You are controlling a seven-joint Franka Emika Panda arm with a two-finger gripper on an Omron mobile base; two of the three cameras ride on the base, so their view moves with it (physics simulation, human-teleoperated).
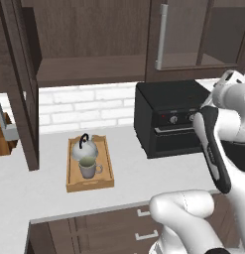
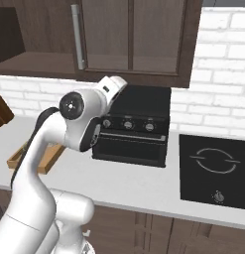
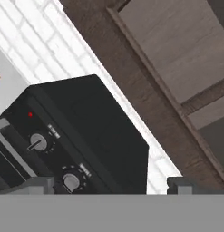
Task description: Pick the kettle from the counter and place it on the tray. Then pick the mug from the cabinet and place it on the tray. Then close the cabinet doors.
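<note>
Kettle (image 1: 85, 147) and mug (image 1: 89, 167) sit together on the tray (image 1: 74, 185). Gripper (image 3: 109, 186) is wide open and empty, facing the oven (image 3: 86, 136); only the doors (image 1: 193, 34) look left.

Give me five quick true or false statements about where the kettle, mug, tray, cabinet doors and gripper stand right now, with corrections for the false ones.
1. The kettle sits on the tray. True.
2. The mug is on the cabinet shelf. False: it stands on the tray, in front of the kettle.
3. Both cabinet doors are shut. False: the left door stands swung open, and the shelf behind it is exposed.
4. The gripper is open and holds nothing. True.
5. The tray rests on top of the black toaster oven. False: it lies on the white counter, to the oven's left in the left base view.
</note>
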